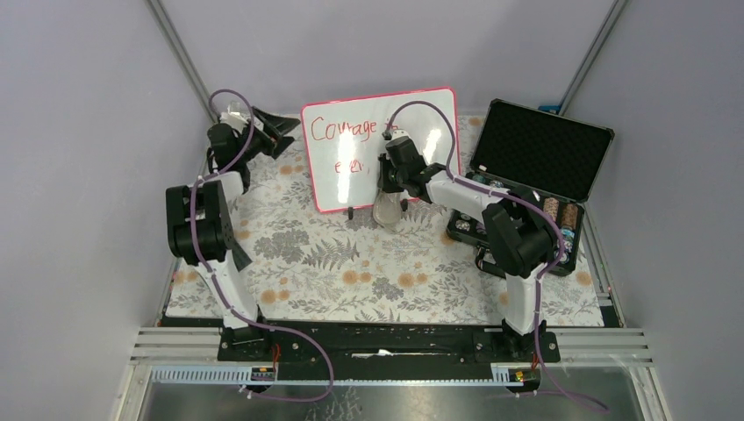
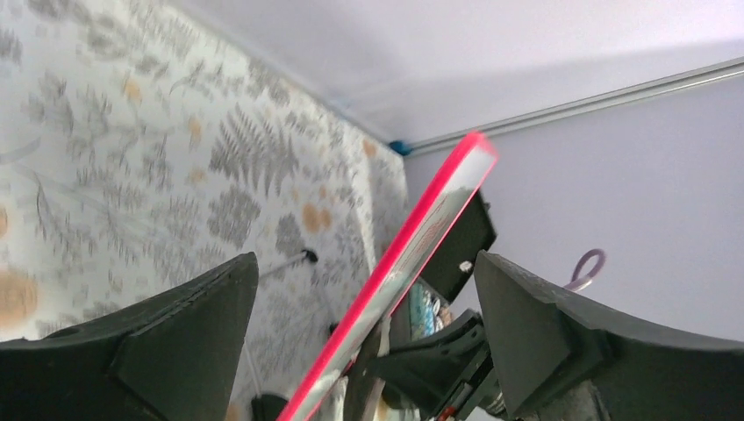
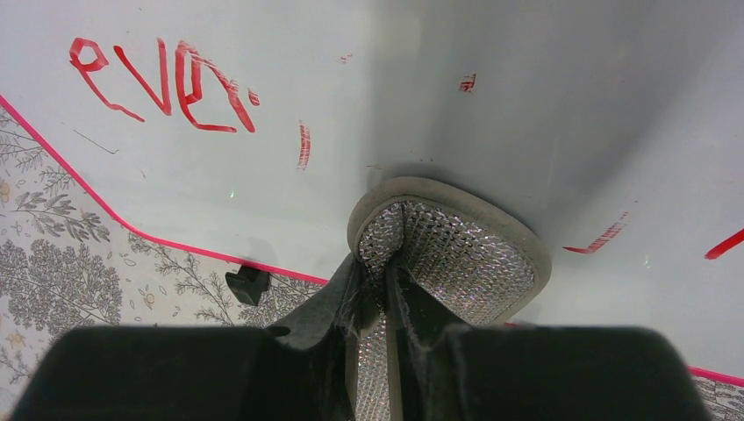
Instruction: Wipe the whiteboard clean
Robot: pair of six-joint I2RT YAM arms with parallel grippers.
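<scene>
The whiteboard (image 1: 351,180) stands upright at the back middle of the table, with red writing "Courage" (image 1: 344,129) and "ever" (image 1: 353,167) on its left half. My right gripper (image 1: 392,175) is shut on a glittery silver eraser pad (image 3: 456,254) and presses it against the board's face (image 3: 263,53), right of "ever" (image 3: 162,83). Faint red streaks remain around the pad. My left gripper (image 1: 281,132) is open at the board's left edge. In the left wrist view the pink frame (image 2: 412,237) runs between its spread fingers (image 2: 364,263) without touching them.
An open black foam-lined case (image 1: 540,149) stands right of the board, with small items in its tray. A floral mat (image 1: 351,263) covers the table. A black foot (image 3: 247,282) props the board's lower edge. Grey walls close in behind and at both sides.
</scene>
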